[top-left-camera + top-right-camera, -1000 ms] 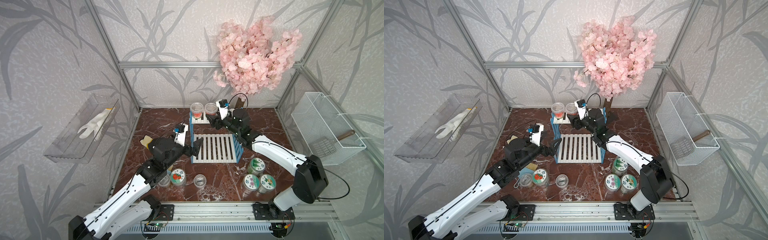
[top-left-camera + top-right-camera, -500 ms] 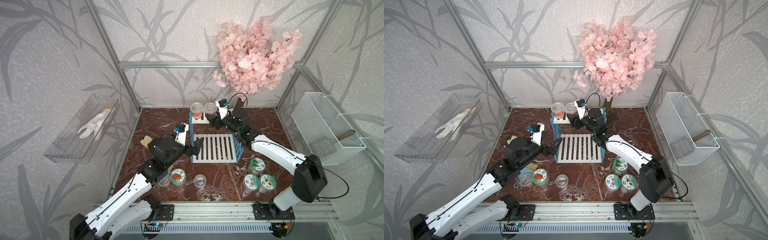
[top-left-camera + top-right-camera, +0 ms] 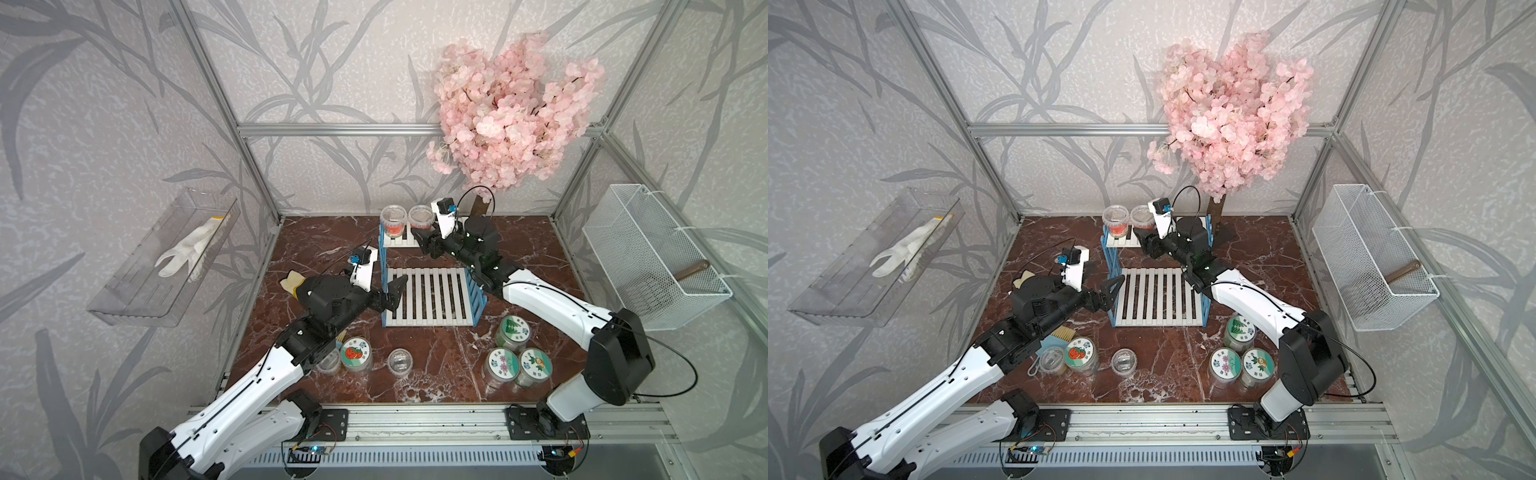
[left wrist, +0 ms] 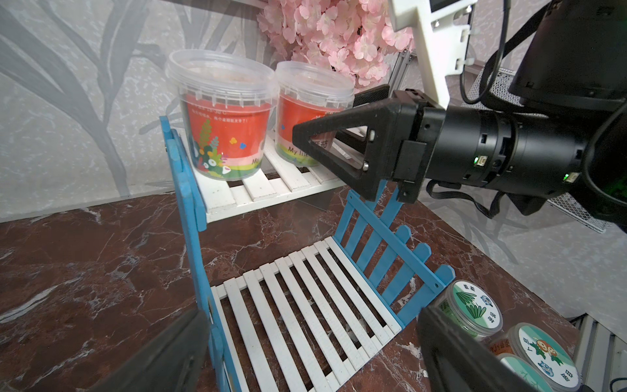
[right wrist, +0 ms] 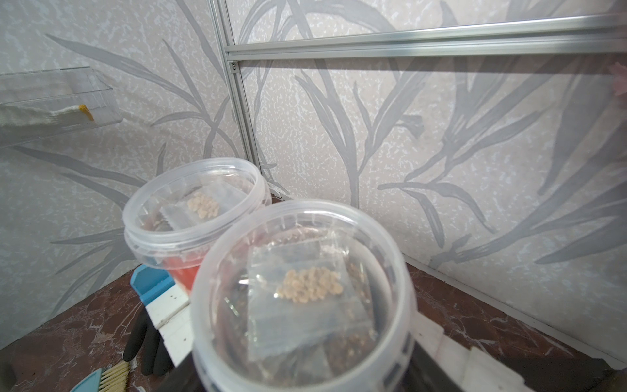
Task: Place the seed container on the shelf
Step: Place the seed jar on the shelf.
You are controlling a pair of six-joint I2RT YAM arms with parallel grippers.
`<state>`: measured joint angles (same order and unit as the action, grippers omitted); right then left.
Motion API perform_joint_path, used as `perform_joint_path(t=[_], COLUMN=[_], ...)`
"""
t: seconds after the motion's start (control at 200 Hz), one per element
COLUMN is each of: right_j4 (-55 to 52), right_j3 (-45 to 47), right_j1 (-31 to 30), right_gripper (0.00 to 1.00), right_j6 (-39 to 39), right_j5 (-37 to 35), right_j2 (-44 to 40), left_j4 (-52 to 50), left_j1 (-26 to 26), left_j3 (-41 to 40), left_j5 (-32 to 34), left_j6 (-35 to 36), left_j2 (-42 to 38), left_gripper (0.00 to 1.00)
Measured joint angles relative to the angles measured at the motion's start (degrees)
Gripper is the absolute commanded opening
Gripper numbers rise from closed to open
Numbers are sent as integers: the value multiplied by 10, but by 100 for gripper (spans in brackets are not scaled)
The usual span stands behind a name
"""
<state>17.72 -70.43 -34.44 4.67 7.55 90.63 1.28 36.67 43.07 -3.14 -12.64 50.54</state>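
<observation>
On the far upper tier of the blue-framed, white-slatted shelf (image 3: pixel 428 299) stands the clear, red-labelled plastic seed container (image 3: pixel 420 216), beside its twin (image 3: pixel 393 217). Closely bracketing it, the right gripper (image 4: pixel 324 117) may be gripping or releasing; that cannot be told. Wide open and empty, the left gripper (image 4: pixel 312 315) hovers by the lower tier, likely keeping clear. Grey leaf-patterned walls (image 3: pixel 332 174) enclose the red-brown marble tabletop (image 3: pixel 519 241)

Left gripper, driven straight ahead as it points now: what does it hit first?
Probably the blue side frame of the shelf: it stands between the left gripper's open fingers, close to one. Beyond lies the lower board. Depth is uncertain.
</observation>
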Motion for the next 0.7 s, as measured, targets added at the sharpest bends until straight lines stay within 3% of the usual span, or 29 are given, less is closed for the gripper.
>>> perform_joint_path(t=[0.39, 0.7], right_j4=[-5, -18], right_j3=[2, 55], right_j1=[0, 3], right_gripper=[79, 85], right_j6=[-5, -18], right_j5=[-1, -8], right_j2=[-9, -67], left_j4=[-5, -12], left_j1=[0, 0], left_j3=[0, 0], left_j5=[-4, -10], left_j6=[0, 0], left_j2=[3, 3], left_gripper=[100, 100])
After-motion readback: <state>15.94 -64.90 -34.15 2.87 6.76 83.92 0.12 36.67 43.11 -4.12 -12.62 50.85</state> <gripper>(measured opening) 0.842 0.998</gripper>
